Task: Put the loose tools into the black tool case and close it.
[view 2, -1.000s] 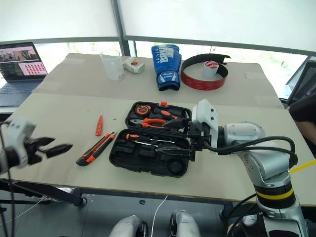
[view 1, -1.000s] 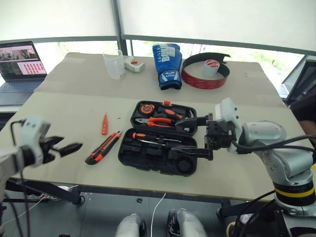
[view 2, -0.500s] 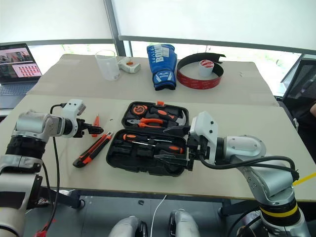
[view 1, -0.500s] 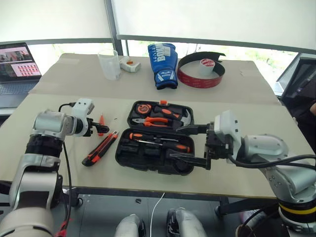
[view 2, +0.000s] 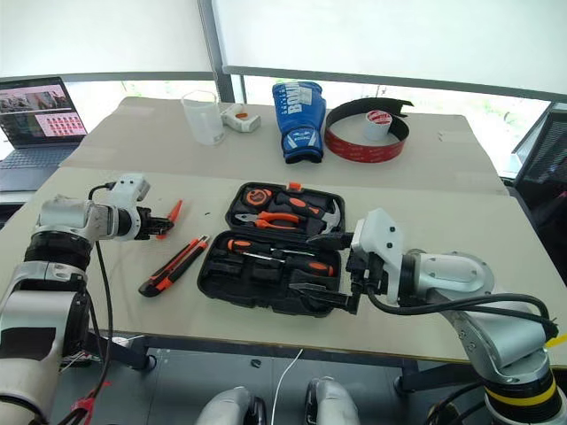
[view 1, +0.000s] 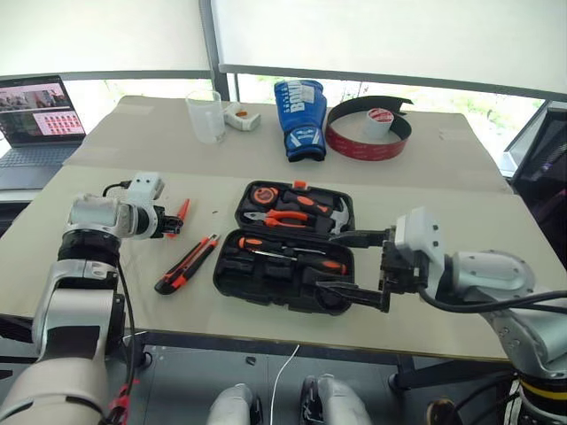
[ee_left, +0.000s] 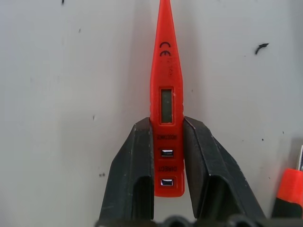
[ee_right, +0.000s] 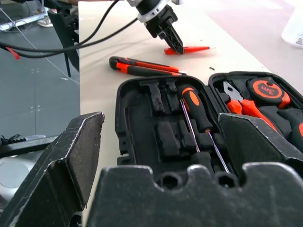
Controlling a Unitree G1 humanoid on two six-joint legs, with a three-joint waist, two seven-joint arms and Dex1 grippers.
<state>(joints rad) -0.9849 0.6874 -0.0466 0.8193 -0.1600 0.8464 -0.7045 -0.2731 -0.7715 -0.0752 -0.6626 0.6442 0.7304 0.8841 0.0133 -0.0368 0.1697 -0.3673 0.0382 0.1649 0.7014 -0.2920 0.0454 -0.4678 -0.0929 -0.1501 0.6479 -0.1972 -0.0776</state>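
The slim orange tool [ee_left: 166,118] bore a CE mark above its little window (smaller print below stayed unreadable); the tape measure [ee_right: 269,91] read "3m".

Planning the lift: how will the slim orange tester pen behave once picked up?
The slim orange tester pen looks rigid and probably light. The left gripper pinches only its butt end, so its tip may droop. Its smooth plastic could slip.

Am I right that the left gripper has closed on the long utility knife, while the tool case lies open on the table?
Not quite: the left gripper is closed on the small slim orange tool, as the left wrist view shows. The utility knife lies untouched beside the open tool case.
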